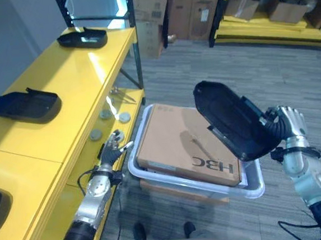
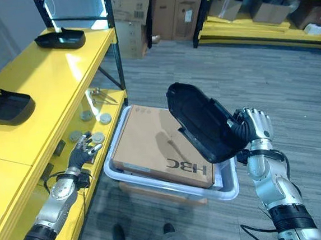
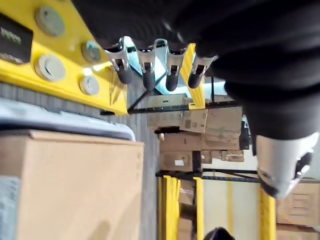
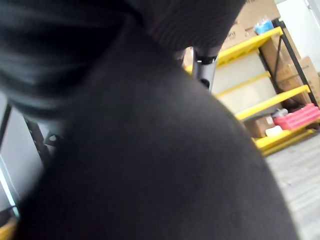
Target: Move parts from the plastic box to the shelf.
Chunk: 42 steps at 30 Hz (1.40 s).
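Note:
My right hand is shut on a large black moulded part, holding it tilted in the air over the right end of the plastic box. The same black part lies close against that hand in the right wrist view. A brown cardboard carton sits in the white box. My left hand hangs open with straight fingers by the yellow shelf's lower level, left of the box, holding nothing. Three black parts rest on the yellow shelf top.
Several grey discs and a metal tool lie on the lower shelf level. Cardboard boxes stand at the back. Another yellow rack with cartons lines the far right. Grey floor spreads beyond the box.

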{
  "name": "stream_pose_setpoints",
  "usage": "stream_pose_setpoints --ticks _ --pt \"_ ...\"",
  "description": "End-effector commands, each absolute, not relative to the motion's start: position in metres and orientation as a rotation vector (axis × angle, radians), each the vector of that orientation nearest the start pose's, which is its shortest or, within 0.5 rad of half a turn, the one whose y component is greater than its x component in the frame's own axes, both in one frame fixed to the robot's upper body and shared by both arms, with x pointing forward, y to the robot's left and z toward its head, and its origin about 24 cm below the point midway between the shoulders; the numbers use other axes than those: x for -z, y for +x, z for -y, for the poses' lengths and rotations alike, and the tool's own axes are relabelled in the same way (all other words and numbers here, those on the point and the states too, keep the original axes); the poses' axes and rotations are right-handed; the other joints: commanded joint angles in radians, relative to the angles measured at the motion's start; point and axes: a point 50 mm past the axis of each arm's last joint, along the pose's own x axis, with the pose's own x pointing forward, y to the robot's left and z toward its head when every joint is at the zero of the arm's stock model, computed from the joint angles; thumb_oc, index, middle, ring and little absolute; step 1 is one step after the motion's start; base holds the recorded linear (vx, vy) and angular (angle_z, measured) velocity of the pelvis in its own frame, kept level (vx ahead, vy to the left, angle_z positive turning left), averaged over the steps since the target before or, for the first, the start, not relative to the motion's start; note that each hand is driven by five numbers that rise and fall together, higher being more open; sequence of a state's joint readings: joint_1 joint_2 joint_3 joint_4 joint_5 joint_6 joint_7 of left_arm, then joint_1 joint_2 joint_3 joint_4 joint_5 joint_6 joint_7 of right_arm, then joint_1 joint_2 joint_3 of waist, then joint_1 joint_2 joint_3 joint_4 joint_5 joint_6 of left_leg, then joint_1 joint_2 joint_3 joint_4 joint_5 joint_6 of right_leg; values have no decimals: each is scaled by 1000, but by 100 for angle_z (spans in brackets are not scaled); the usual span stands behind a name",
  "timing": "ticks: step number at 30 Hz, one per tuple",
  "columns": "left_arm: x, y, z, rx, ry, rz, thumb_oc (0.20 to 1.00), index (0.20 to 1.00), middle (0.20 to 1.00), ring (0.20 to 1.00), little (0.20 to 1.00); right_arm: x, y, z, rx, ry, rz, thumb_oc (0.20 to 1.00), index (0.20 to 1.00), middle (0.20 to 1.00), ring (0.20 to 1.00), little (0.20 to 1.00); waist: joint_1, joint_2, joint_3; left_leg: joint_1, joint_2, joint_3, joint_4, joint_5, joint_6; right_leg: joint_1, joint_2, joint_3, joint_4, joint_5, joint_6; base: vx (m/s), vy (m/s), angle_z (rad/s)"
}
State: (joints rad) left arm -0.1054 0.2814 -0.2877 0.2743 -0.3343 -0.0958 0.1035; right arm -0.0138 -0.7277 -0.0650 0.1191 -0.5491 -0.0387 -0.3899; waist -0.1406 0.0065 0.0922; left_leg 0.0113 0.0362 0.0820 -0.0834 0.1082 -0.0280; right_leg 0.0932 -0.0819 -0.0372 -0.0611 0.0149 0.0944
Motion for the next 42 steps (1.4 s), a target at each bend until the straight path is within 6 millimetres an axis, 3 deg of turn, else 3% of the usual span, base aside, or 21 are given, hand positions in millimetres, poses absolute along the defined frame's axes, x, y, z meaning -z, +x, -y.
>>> stream_pose_setpoints --ticks 1,2,3,6,10,18,21,27,30,32,33,34,42 --pt "-21 276 -127 231 -151 -109 1000 1000 1000 1000 1000 -158 253 307 462 -1364 380 200 200 200 200 200 27 -33 -77 95 35 -11 20 -152 -14 -81 -20 66 54 -8 52 54 -20 -13" --pt "-15 275 -111 260 -282 -158 1000 1000 1000 1000 1000 -167 253 298 454 -1373 441 200 200 200 200 200 20 -35 -89 110 39 -6 20 -155 -14 -68 -17 71 54 -10 51 35 -14 -18" --pt "-15 276 -111 260 -284 -158 1000 1000 1000 1000 1000 -167 252 298 454 -1375 440 200 200 200 200 200 21 -35 -88 112 39 -5 19 -156 -14 -67 -17 72 53 -10 51 41 -26 -25" --pt "-9 274 -77 332 -477 -251 1000 1000 1000 1000 1000 -177 255 273 406 -1358 558 200 200 200 200 200 8 -35 -103 130 47 6 17 -158 -14 -55 -9 80 53 -14 52 12 -22 -13" --pt "-2 277 -49 382 -532 -333 1000 1000 1000 1000 1000 -176 269 239 278 -1263 640 200 200 200 200 200 -1 -33 -112 146 56 23 15 -158 -16 -49 -1 94 50 -14 51 -17 -18 -12" --pt "4 276 -31 399 -520 -388 1000 1000 1000 1000 1000 -175 280 199 138 -1146 705 200 200 200 200 200 -3 -29 -114 158 60 34 15 -158 -19 -42 7 100 50 -14 47 -1 -6 -5" --pt "-3 278 -23 424 -525 -370 1000 1000 1000 1000 1000 -171 284 174 29 -1075 725 200 200 200 200 200 1 -29 -113 158 61 32 13 -155 -19 -40 7 97 51 -13 45 0 0 0" --pt "-15 284 -19 419 -559 -333 1000 1000 1000 1000 1000 -167 285 149 -94 -1016 744 200 200 200 200 200 3 -33 -112 155 61 27 13 -152 -20 -38 6 92 50 -11 44 0 0 0" --pt "-33 296 -21 362 -594 -253 1000 1000 1000 1000 1000 -156 277 120 -226 -886 743 200 200 200 200 200 9 -43 -105 150 61 23 14 -149 -22 -39 3 86 52 -10 42 0 0 0" --pt "-40 299 -21 372 -590 -217 1000 1000 1000 1000 1000 -153 272 112 -259 -826 740 200 200 200 200 200 9 -44 -101 148 61 22 16 -148 -21 -41 3 82 54 -10 42 0 0 0" --pt "-39 299 -23 363 -582 -220 570 570 570 570 570 -153 271 109 -272 -815 741 200 200 200 200 200 8 -46 -100 147 60 21 17 -148 -21 -42 3 82 55 -10 42 0 0 0" --pt "-43 301 -23 365 -572 -198 200 200 200 200 200 -148 267 102 -307 -756 726 200 200 200 200 200 8 -47 -98 144 60 19 18 -148 -22 -44 1 80 56 -10 42 0 0 0" --pt "-53 308 -38 273 -493 -106 200 200 200 200 200 -131 246 64 -489 -556 683 200 200 200 200 200 12 -52 -81 143 58 25 21 -146 -22 -49 -1 82 61 -10 40 0 0 0"
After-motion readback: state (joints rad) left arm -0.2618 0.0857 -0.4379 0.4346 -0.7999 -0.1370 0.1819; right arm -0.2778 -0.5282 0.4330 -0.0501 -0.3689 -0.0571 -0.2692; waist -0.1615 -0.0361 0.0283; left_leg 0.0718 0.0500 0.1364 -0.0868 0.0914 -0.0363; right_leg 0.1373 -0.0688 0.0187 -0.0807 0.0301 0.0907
